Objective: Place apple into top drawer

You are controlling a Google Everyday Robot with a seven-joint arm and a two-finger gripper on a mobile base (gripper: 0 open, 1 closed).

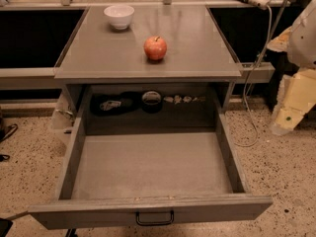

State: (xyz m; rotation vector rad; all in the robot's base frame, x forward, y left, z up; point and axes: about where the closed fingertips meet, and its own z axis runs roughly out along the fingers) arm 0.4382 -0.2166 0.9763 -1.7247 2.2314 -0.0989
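Observation:
The apple point(155, 48), red-orange with a short dark stem, stands on the grey cabinet top point(197, 38), near its front middle. Below it the top drawer point(148, 167) is pulled wide open toward me, its flat grey bottom bare in the front part, with a small dark handle point(154, 217) on the front wall. My gripper point(289, 110) is the cream-coloured piece at the right edge of the view, right of the cabinet above the height of its top. It is well apart from the apple and holds nothing that I can see.
A white bowl point(119, 16) stands at the back left of the cabinet top. Dark objects point(123, 102) and several small pale items point(185, 99) lie at the drawer's back. A white cable point(256, 78) hangs down at the right to the speckled floor.

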